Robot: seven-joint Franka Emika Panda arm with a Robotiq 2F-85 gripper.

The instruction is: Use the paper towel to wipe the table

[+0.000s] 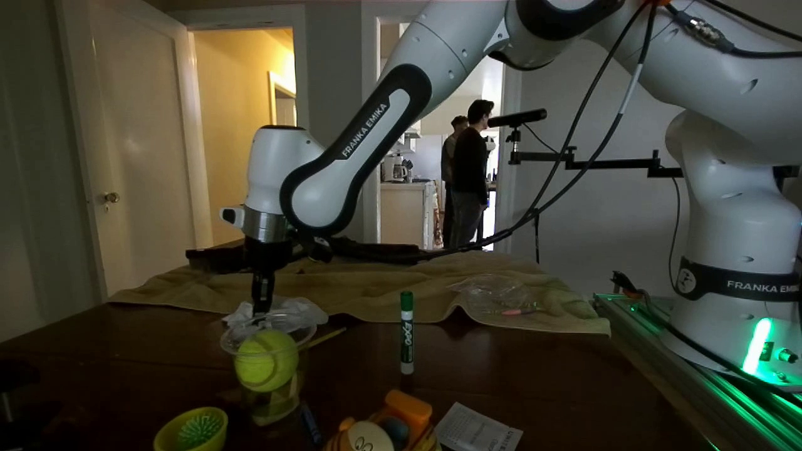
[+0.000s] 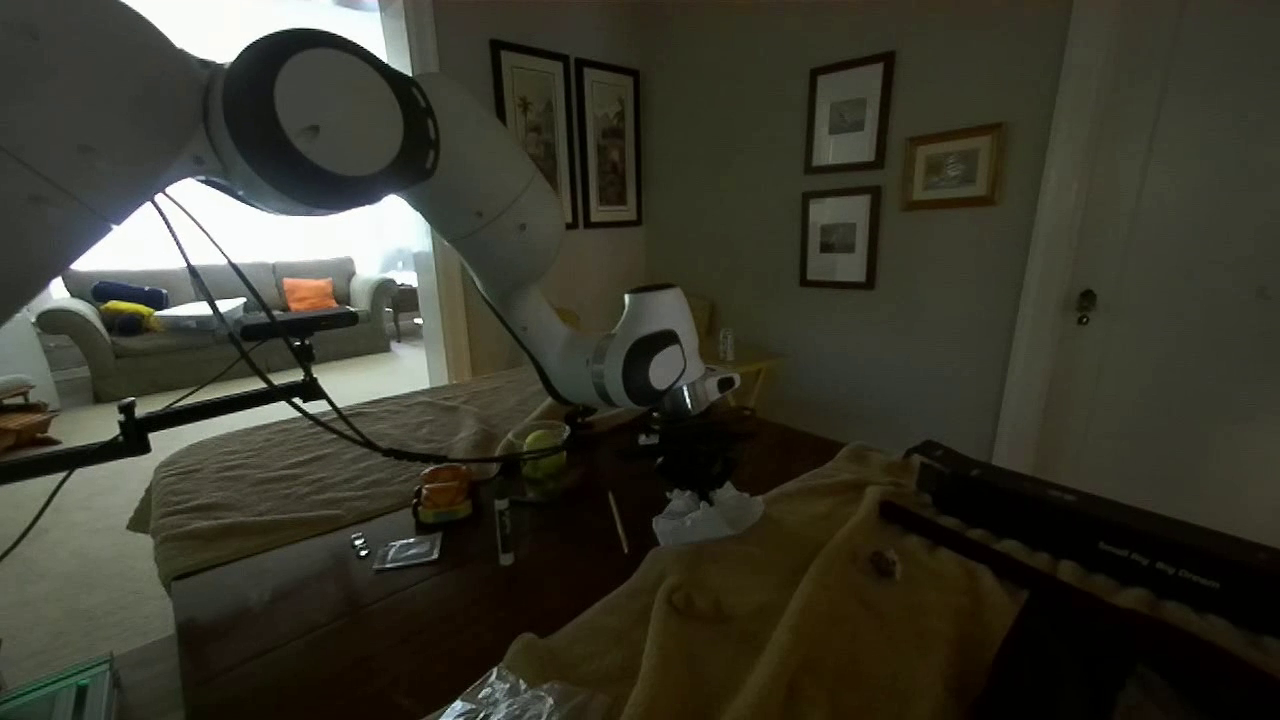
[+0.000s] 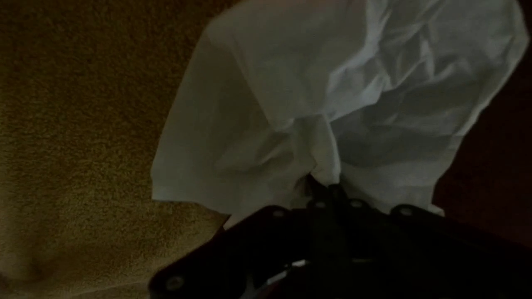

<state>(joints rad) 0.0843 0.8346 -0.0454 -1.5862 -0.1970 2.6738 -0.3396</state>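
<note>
White lettering (image 1: 365,129) reads FRANKA EMIKA twice on the arm (image 1: 454,47) in an exterior view, once cut short, and EXPO on the one marker (image 1: 406,344) upright on the table (image 1: 532,376). In an exterior view, "Big Dream" marks a long black object (image 2: 1060,527); five framed pictures (image 2: 850,115) hang beyond. In the wrist view, the gripper (image 3: 324,189), fingers nearly together, pinches the crumpled paper towel (image 3: 316,99) at the edge of the tan cloth (image 3: 83,124).

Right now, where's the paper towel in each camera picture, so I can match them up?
In an exterior view: the paper towel, left of centre, lower half, partly behind the clear cup.
In an exterior view: the paper towel, slightly right of centre, lower half.
Wrist view: the paper towel, large, from centre to upper right.
Shared landmark: tan cloth, beside it in all three.
</note>
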